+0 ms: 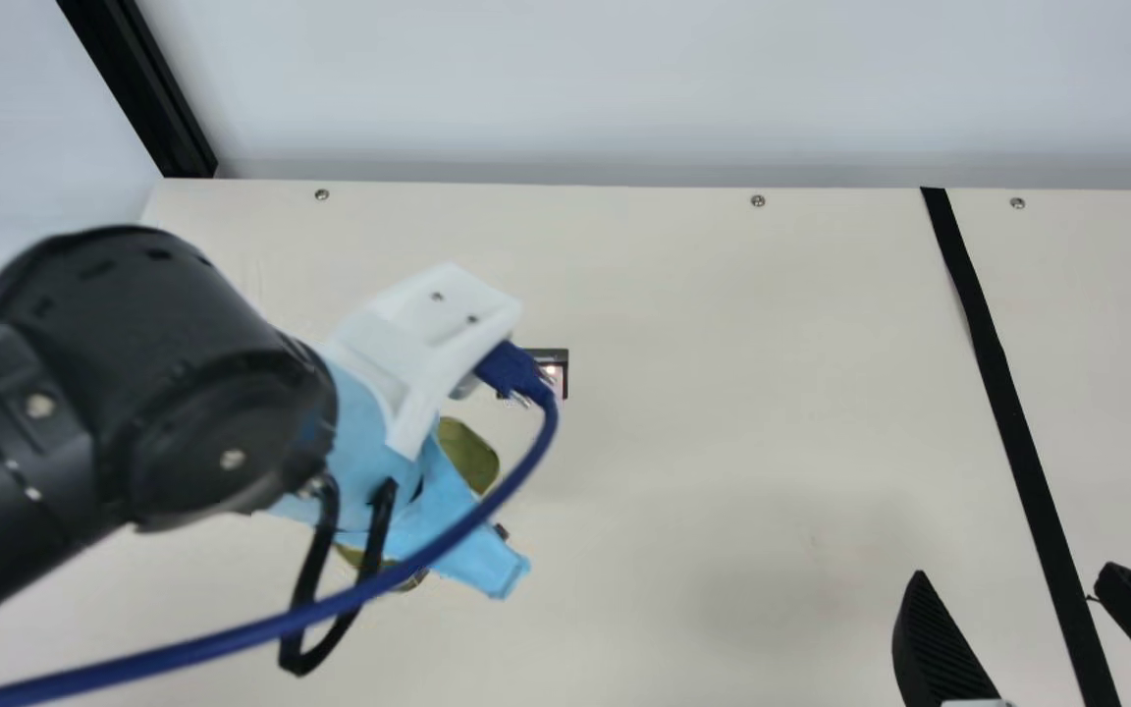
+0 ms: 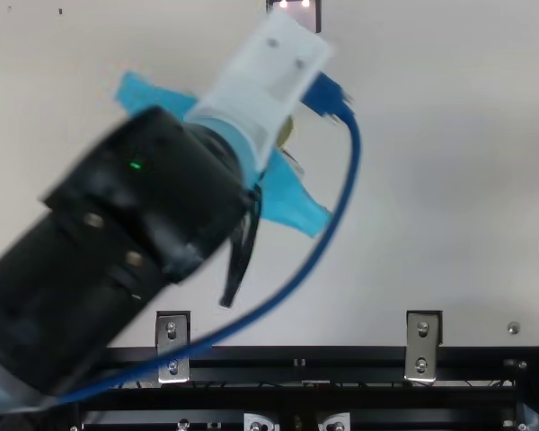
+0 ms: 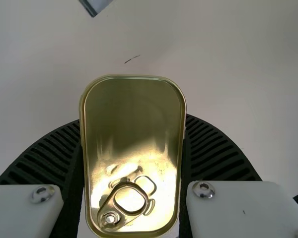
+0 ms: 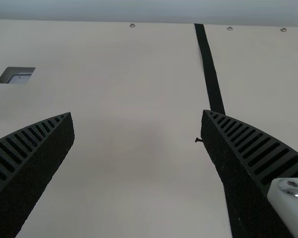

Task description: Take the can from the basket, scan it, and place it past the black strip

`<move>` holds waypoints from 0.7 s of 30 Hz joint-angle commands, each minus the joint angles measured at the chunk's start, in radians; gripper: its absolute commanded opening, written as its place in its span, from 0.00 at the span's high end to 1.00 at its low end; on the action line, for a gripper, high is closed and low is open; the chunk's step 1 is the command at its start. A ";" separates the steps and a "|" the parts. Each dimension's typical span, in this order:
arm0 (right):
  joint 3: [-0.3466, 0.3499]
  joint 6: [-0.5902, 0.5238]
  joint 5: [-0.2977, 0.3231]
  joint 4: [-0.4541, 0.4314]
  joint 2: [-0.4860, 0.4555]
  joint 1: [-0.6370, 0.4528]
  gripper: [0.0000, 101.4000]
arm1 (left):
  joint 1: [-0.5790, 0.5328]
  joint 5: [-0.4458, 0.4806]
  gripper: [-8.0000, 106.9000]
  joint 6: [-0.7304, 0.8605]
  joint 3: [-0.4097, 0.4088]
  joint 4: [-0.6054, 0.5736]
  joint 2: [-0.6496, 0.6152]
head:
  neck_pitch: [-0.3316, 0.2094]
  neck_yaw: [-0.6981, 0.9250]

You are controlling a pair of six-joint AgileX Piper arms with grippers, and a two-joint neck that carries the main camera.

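The cream table [image 1: 723,422] is spreading under everything, and the black left arm [image 1: 217,393] is crossing its left part. At that arm's end the left gripper [image 1: 472,550], wrapped in light blue, is pointing down at the table, its two ribbed fingers clamping a can between them. At the main view's lower right corner the right gripper [image 1: 1013,571] is holding its fingers wide apart, with nothing between them but the table and the black strip [image 1: 1005,393] behind. That strip is running from the table's far edge towards the near side. A blue cable [image 1: 232,640] is curving up to a white bracket [image 1: 448,314] on the left wrist. The gold rectangular can [image 3: 131,119] is sitting in the left gripper, gripped by its long sides, lid facing the wrist camera. It is staying left of the strip and well apart from it, near the scanner window [image 4: 17,77] set in the table. On the lid, a pull ring [image 3: 111,217] is lying at one end.
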 commanded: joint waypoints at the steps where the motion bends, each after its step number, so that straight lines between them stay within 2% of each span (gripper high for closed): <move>1: 0.000 0.000 0.000 0.000 0.000 0.000 0.00 | -0.032 -0.023 0.84 0.055 0.003 0.013 0.009 | 0.014 -0.002; 10: 0.000 0.000 0.000 0.000 0.000 0.000 0.00 | -0.086 -0.120 0.84 0.245 0.021 -0.027 0.052 | 0.014 -0.002; 21: 0.000 0.000 0.000 0.000 0.000 0.000 0.00 | -0.044 -0.158 0.84 0.491 0.054 -0.204 0.080 | 0.014 -0.002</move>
